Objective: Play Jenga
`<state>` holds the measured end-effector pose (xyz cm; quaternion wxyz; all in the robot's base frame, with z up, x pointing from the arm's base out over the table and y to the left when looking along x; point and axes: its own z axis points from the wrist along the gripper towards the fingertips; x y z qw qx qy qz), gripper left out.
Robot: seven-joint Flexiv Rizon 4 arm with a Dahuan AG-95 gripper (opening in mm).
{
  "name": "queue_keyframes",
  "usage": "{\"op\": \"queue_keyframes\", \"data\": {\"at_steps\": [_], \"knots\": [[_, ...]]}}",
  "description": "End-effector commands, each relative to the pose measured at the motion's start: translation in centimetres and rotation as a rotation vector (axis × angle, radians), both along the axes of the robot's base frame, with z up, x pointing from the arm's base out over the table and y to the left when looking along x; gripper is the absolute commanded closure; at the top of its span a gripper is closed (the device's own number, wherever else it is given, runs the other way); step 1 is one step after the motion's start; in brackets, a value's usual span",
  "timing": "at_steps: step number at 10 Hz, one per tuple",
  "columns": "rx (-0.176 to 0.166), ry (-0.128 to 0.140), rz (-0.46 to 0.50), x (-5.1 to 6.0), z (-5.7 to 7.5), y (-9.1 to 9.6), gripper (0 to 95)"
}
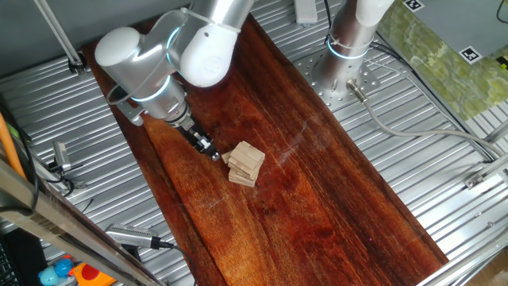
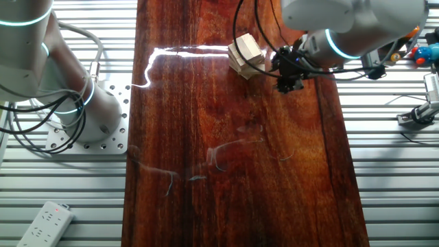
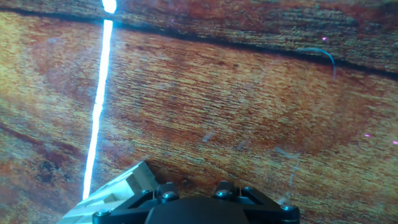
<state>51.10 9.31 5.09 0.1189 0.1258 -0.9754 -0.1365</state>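
The Jenga stack (image 1: 245, 164) is a small pile of pale wooden blocks in a few crossed layers on the dark wooden board. It also shows in the other fixed view (image 2: 245, 53). My gripper (image 1: 209, 149) hangs low over the board just left of the stack, a short gap from its side. In the other fixed view the gripper (image 2: 285, 84) is to the right of the stack. Its fingers are partly open and hold nothing. The hand view shows only the board's grain, the black gripper body at the bottom edge, and a blurred pale shape (image 3: 118, 194) at lower left.
The dark wooden board (image 1: 317, 199) lies on a ribbed metal table (image 1: 413, 151). A second arm's base (image 1: 349, 48) stands at the back right beside the board. Cables, a power strip (image 2: 44, 223) and small tools lie off the board's edges.
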Motion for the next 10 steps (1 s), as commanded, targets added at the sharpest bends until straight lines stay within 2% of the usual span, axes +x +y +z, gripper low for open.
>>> {"op": "queue_keyframes", "data": {"at_steps": [1, 4, 5, 10], "knots": [[0.004, -0.007, 0.000, 0.22, -0.21, 0.30, 57.0], [0.006, -0.020, -0.007, 0.61, -0.53, 0.83, 57.0], [0.007, -0.019, -0.009, 0.68, -0.61, 0.95, 38.0], [0.006, -0.017, -0.001, 0.46, -0.94, 1.10, 38.0]]}}
